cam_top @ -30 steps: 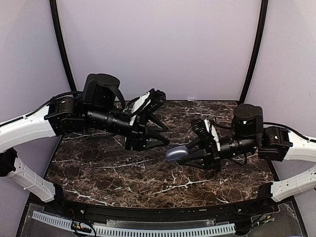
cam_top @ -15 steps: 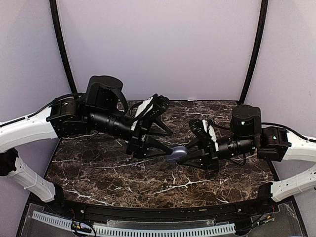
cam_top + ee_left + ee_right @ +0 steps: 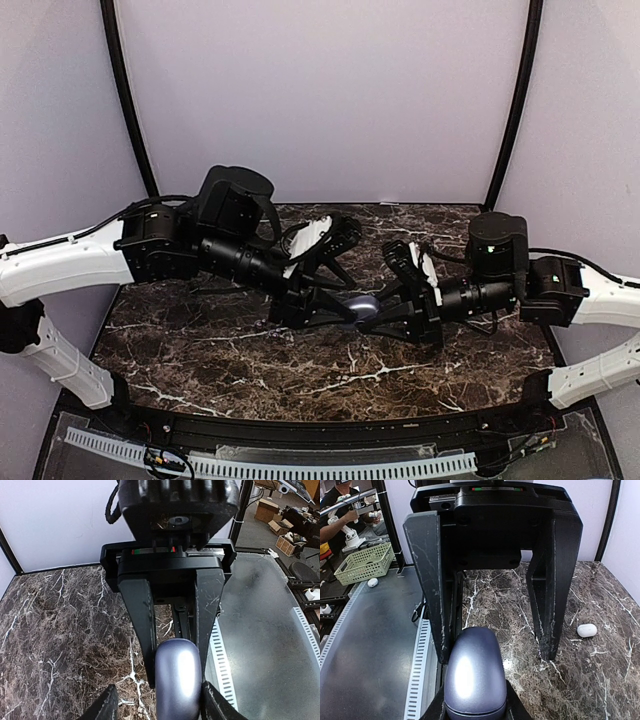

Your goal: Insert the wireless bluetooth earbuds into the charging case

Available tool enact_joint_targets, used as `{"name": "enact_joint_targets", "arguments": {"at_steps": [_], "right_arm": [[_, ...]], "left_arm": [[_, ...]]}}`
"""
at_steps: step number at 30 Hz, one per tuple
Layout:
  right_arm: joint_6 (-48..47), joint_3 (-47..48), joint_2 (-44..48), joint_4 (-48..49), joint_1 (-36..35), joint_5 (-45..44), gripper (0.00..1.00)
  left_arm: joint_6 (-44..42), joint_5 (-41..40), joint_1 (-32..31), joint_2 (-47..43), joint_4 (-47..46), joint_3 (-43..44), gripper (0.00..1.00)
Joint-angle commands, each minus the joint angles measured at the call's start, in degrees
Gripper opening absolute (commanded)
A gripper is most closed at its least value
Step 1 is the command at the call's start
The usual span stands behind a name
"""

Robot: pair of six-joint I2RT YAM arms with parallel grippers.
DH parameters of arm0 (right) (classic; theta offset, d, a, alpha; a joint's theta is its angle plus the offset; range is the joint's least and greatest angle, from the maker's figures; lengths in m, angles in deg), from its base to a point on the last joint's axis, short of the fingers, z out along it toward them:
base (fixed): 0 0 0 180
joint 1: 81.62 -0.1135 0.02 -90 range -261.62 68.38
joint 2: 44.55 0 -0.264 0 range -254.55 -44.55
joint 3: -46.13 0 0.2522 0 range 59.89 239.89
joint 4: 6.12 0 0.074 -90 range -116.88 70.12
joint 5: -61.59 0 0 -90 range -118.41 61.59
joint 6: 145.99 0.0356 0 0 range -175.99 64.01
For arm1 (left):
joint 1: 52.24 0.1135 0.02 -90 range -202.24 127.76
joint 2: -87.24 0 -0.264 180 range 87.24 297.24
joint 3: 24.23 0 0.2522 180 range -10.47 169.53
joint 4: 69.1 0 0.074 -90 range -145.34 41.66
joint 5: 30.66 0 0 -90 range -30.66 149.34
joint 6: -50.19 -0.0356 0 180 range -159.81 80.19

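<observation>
The charging case [image 3: 474, 675] is a glossy lavender pebble with its lid closed, held above the marble with my right gripper [image 3: 474, 711] shut on its near end. In the top view the case [image 3: 362, 305] hangs between the two arms. My left gripper [image 3: 161, 707] is open and straddles the case [image 3: 178, 680]. Its right finger [image 3: 216, 706] is against the case's side and its left finger [image 3: 106, 707] stands well off it. A small white oval piece [image 3: 586, 630] lies on the table; I cannot tell whether it is an earbud.
The marble table [image 3: 200, 350] ends at a slotted white cable strip [image 3: 300, 465] along the near edge. Beyond that edge are a grey floor panel [image 3: 365, 655] and a green basket [image 3: 364, 562]. Black frame posts [image 3: 128, 100] stand at the back corners.
My left arm has swung right and forward until its open fingers straddle the case. The right gripper has held the case almost still.
</observation>
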Motion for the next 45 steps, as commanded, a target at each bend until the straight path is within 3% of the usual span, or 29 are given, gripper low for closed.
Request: {"name": "enact_joint_targets", "arguments": {"at_steps": [1,38,45], "right_arm": [[-0.57,0.55,0.23,1.90,0.01,1.73,0.00],[2.65,-2.40,1.50,2.94,1.73,3.22,0.00],[5.91,-4.75,2.75,5.51,5.72,7.00,0.00]], "left_arm": [[-0.26,-4.49,-0.12,-1.51,0.67,2.00,0.53],[-0.78,-9.40,1.77,-4.88,0.83,1.31,0.51],[3.59,-4.67,7.21,-8.19,-1.44,-0.31,0.53]]}}
